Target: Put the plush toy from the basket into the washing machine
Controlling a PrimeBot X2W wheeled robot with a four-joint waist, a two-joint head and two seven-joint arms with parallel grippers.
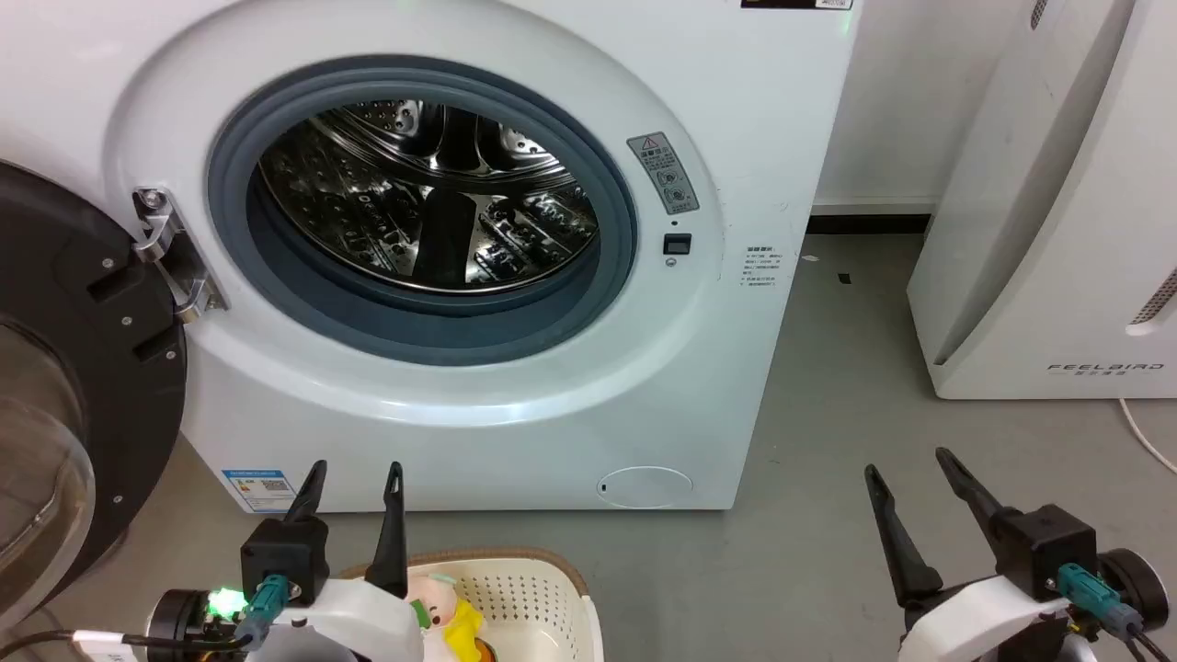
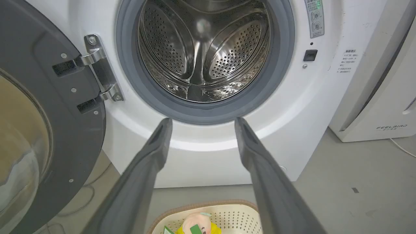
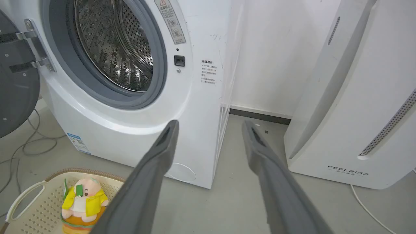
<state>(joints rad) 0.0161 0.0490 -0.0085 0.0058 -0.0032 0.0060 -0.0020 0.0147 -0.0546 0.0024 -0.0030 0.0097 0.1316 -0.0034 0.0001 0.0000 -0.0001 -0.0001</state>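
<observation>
The plush toy (image 3: 83, 201), pale pink head, yellow top, green tag, sits in the cream perforated basket (image 3: 31, 208) on the floor before the washing machine (image 1: 515, 405). The head view catches the toy (image 1: 441, 607) at the bottom edge inside the basket (image 1: 542, 588). The washer's dark door (image 1: 64, 386) hangs open to the left, and its steel drum (image 1: 432, 198) looks empty. My left gripper (image 1: 354, 478) is open above the basket, holding nothing. Off to the right, my right gripper (image 1: 906, 464) hovers over the bare floor, open too.
A white slanted-front appliance marked FEELBIRD (image 1: 1067, 230) stands right of the washer, with a white cable (image 1: 1145, 432) on the floor beside it. Grey cables (image 3: 19, 143) lie on the floor under the open door. Grey floor (image 1: 828, 414) stretches between the washer and that appliance.
</observation>
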